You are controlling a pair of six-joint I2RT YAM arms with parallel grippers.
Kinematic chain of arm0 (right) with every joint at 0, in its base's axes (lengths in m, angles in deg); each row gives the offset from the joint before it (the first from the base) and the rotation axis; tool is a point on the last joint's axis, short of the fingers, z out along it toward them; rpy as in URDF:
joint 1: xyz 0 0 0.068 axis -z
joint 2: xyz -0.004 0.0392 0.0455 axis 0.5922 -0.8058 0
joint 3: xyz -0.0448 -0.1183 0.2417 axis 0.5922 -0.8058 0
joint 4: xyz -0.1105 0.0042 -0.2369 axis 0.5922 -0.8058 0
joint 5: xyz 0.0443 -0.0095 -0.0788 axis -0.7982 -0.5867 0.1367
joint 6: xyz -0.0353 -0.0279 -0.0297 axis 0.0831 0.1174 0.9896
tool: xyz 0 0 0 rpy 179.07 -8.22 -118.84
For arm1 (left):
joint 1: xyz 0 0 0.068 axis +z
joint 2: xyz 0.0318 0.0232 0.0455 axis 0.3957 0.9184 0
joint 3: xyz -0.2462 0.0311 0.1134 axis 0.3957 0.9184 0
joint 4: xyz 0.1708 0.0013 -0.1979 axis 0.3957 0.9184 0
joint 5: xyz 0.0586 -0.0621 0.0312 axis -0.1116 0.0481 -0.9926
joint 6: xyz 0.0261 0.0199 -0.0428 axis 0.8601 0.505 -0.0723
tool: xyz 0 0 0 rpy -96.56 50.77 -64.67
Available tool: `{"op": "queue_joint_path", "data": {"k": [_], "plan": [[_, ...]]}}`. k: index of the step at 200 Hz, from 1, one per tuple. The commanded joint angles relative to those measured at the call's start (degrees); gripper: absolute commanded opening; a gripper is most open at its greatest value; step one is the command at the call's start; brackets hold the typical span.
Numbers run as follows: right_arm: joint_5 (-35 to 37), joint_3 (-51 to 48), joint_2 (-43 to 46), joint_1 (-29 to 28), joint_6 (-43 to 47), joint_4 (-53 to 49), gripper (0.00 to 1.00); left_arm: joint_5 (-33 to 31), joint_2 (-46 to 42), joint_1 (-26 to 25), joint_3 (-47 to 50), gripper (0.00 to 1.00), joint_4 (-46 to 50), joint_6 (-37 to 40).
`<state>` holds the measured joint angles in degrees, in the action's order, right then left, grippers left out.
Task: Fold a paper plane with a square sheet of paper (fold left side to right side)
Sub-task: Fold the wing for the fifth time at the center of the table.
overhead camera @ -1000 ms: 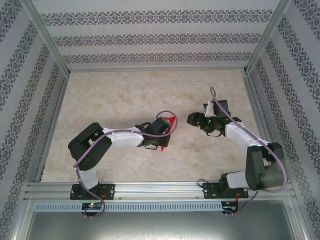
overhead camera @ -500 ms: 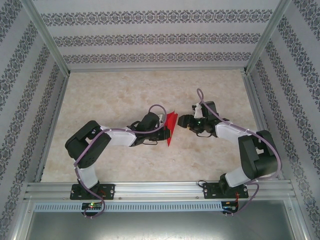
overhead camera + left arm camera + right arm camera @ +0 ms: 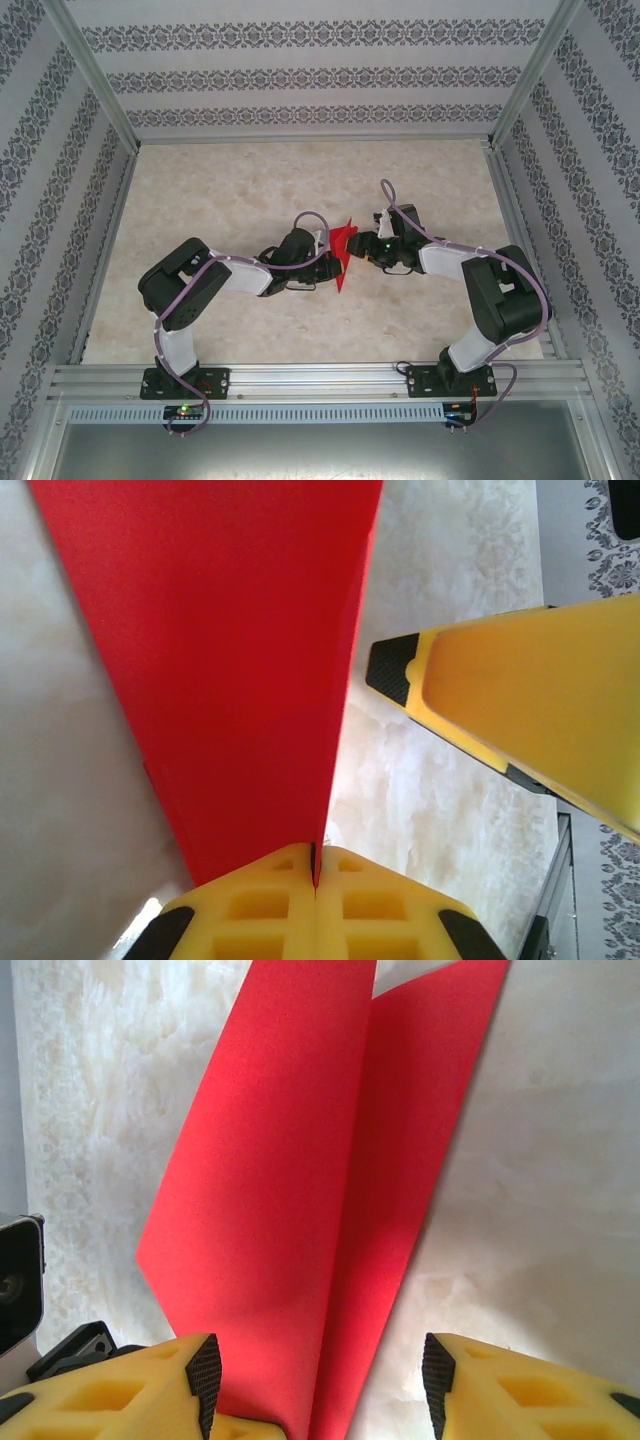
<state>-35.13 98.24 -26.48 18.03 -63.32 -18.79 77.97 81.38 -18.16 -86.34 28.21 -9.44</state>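
Two bright red flaps met along a crease: the paper plane (image 3: 300, 1210) narrowed into the left gripper (image 3: 314, 865), pinched shut on it. The right gripper (image 3: 320, 1362) gaped open astride it.

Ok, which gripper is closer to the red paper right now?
Left. The left gripper is shut on the red paper, touching it. The right gripper is open, its fingers straddling the paper without clamping it.

No text, label, brand, number or sign is showing legibly on anything in these views; nothing readable is appearing on any surface.
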Motion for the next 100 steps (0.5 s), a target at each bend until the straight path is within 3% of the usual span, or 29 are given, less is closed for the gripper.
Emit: {"op": "queue_joint_path", "data": {"k": [1, 100], "plan": [[0.6, 1.5, -1.7, -0.9, -0.6, 1.9, 0.55, 1.2, 1.8, 0.9, 0.7, 0.00, -5.0, -2.1], [1.8, 4.2, -6.4, -1.5, -2.0, 0.8, 0.49, 2.1, 3.8, 0.9, 1.0, 0.00, -7.7, -4.3]]}}
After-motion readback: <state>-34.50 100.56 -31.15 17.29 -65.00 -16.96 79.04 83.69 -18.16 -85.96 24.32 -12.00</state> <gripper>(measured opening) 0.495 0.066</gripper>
